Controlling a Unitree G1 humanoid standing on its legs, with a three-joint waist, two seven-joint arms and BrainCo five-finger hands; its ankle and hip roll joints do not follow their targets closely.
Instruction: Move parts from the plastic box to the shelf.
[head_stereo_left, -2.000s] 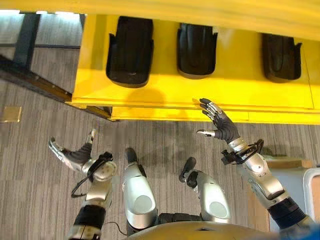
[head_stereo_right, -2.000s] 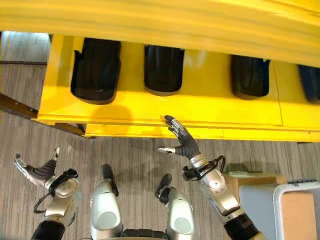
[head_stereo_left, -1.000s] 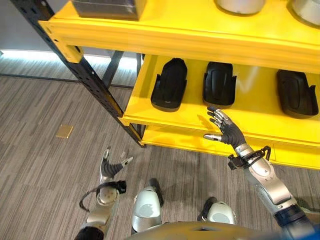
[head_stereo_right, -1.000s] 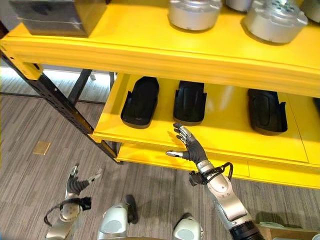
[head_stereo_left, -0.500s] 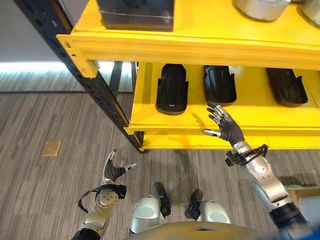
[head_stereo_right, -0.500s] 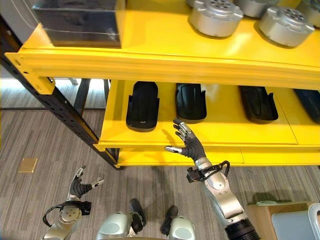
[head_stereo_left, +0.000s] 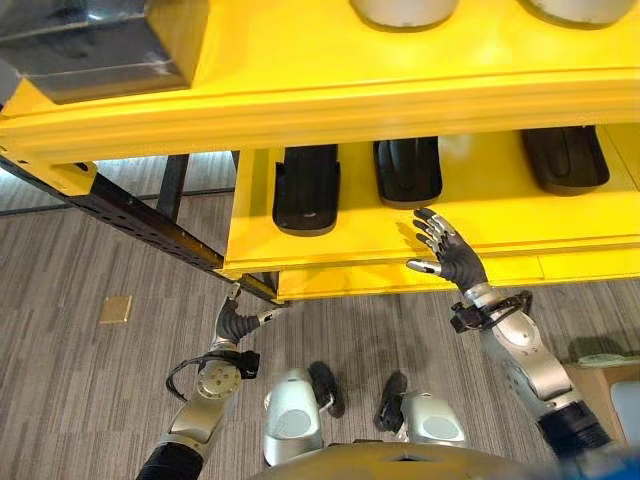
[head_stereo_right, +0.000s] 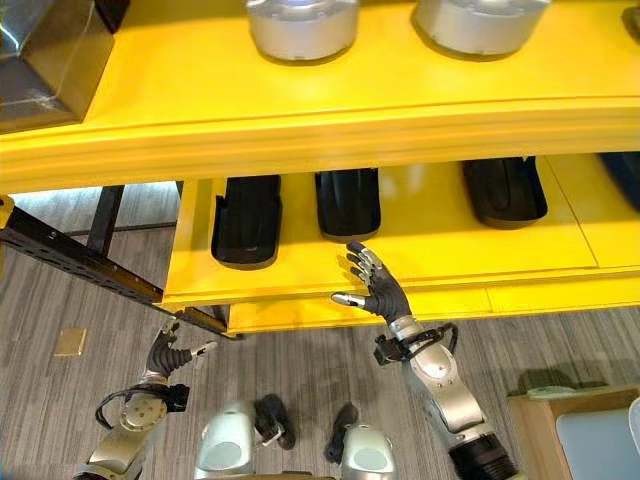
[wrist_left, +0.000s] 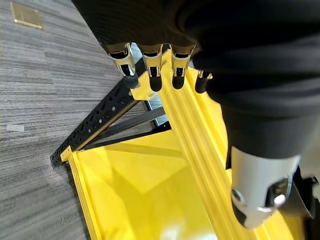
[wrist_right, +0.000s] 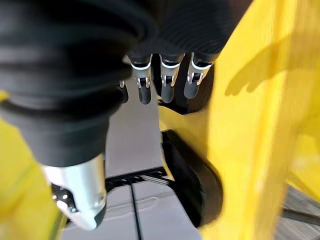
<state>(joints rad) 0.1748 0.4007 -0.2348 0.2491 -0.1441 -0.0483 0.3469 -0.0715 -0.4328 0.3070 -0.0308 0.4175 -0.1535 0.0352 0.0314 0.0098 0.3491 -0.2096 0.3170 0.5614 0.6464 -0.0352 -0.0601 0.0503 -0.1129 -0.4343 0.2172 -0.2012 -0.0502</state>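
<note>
Parts on the shelf above my spread, empty right hand and left hand look like stiff, light, smooth black plastic, best gripped across the raised sides.

The two round silver metal parts on the upper yellow shelf board are cut off by the picture's far edge, so their tops cannot be told. The dark grey box at the left is cropped too. Of the black moulded plastic parts on the lower board, the far ends lie hidden under the upper board, and the rightmost one runs off the right edge.
</note>
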